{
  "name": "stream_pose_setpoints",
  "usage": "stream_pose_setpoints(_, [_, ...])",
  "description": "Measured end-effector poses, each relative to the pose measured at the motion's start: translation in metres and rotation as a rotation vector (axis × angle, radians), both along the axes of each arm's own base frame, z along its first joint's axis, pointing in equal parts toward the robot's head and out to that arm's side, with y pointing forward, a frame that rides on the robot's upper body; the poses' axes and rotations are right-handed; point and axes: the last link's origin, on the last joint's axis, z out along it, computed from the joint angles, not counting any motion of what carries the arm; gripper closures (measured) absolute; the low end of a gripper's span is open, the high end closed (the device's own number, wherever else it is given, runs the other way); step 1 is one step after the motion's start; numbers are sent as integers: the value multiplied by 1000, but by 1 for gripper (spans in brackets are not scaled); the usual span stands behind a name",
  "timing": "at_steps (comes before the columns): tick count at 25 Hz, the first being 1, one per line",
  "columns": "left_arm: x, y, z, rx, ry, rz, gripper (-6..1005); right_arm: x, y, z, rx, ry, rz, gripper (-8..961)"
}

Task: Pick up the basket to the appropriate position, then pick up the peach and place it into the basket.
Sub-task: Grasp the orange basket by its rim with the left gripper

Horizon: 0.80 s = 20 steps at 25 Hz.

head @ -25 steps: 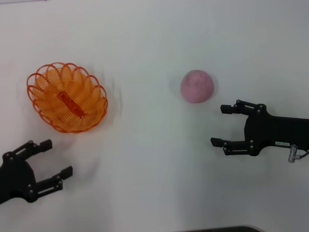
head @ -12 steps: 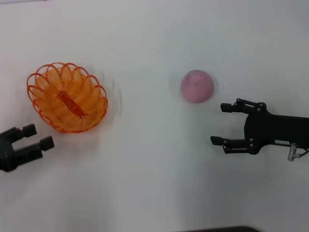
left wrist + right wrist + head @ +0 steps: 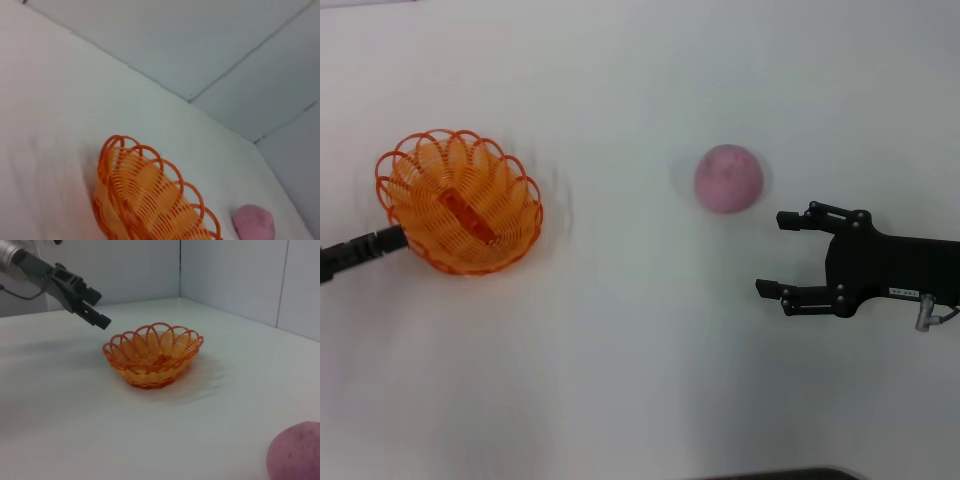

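Left gripper (image 3: 390,238) at basket (image 3: 460,200) rim, open, not gripping | right gripper (image 3: 775,255) spread, idle | peach (image 3: 728,178) unmoved; both steps outstanding.

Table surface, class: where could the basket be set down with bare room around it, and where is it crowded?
Bare white table lies between the basket and the peach, and across the near strip between the two arms. It is tight at the basket's near-left rim, where the left hand reaches in, and beside the peach, where the open right hand waits.
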Motion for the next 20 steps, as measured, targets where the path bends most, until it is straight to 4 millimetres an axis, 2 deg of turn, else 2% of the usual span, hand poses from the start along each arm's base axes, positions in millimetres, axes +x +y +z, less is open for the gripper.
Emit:
stream_pose_setpoints(4, [2, 7, 7, -34, -60, 106, 155, 0, 0, 0, 0, 1, 0, 27])
stream_pose_setpoints(9, [5, 14, 14, -31, -45, 113, 156, -1, 0, 0, -3, 4, 4, 27])
stream_pose_setpoints(13, [7, 26, 20, -20, 30, 84, 156, -2, 0, 0, -4, 5, 7, 27])
stream_pose_setpoints(20, [26, 58, 25, -29, 196, -20, 155, -2, 1, 1, -5, 7, 10, 27])
